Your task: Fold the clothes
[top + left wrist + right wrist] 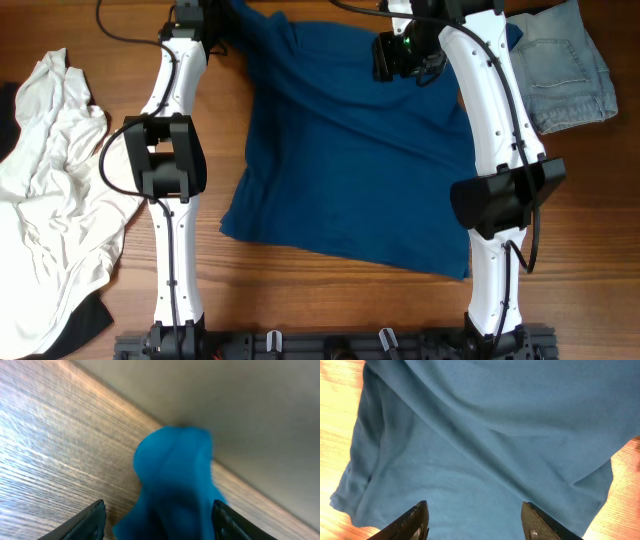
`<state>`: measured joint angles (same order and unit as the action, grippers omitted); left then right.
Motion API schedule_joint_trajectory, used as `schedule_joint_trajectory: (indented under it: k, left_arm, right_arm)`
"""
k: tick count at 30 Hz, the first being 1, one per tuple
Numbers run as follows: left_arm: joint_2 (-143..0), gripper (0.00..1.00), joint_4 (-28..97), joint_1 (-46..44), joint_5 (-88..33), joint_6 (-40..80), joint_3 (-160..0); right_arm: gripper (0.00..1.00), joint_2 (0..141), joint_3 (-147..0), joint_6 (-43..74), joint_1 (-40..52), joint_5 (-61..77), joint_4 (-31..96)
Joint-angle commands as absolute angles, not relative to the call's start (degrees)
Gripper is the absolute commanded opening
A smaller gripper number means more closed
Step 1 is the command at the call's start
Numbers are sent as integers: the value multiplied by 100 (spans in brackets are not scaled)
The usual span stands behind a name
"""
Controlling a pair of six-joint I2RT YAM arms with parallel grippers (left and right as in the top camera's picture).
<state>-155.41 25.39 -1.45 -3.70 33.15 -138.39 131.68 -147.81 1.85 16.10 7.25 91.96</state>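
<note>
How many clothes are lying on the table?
3 for sure: a blue T-shirt spread in the middle, a white shirt crumpled on the left, and pale jeans at the far right. A black cloth peeks from under the white shirt and may be a fourth.

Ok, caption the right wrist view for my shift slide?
Right wrist view: right gripper, fingers spread open, over the rumpled deep-blue T-shirt lying on the wooden table.
</note>
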Motion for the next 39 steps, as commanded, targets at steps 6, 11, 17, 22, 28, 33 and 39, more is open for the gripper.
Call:
schedule_joint_trajectory:
  k: [6, 11, 17, 22, 28, 33, 39]
  left_arm:
    - [-16079, 12, 2143, -213, -357, 3697, -13909]
    - [-16079, 4, 1859, -213, -355, 3726, -13909]
    - [-16046, 4, 1879, -196, -338, 3863, -13922]
    - [-15815, 4, 1896, -148, -305, 3863, -13922]
    - [-15561, 4, 2082, -110, -75, 3837, -13922]
    - [-15544, 4, 2300, -73, -25, 3837, -13922]
    - [-15194, 4, 2958, 80, 764, 3767, -13922]
  right_arm:
    - [57, 12717, -14851, 172, 1734, 932, 9212]
    - [52, 12717, -14851, 174, 1876, 958, 9214]
    - [49, 12717, -14851, 172, 2204, 1192, 9214]
    - [45, 12717, -14781, 167, 2606, 1553, 9212]
    - [49, 12717, -13666, 95, 2821, 1682, 9212]
    - [50, 12717, -12742, -152, 3164, 1682, 9159]
    - [53, 12717, -12527, -270, 3518, 1686, 9109]
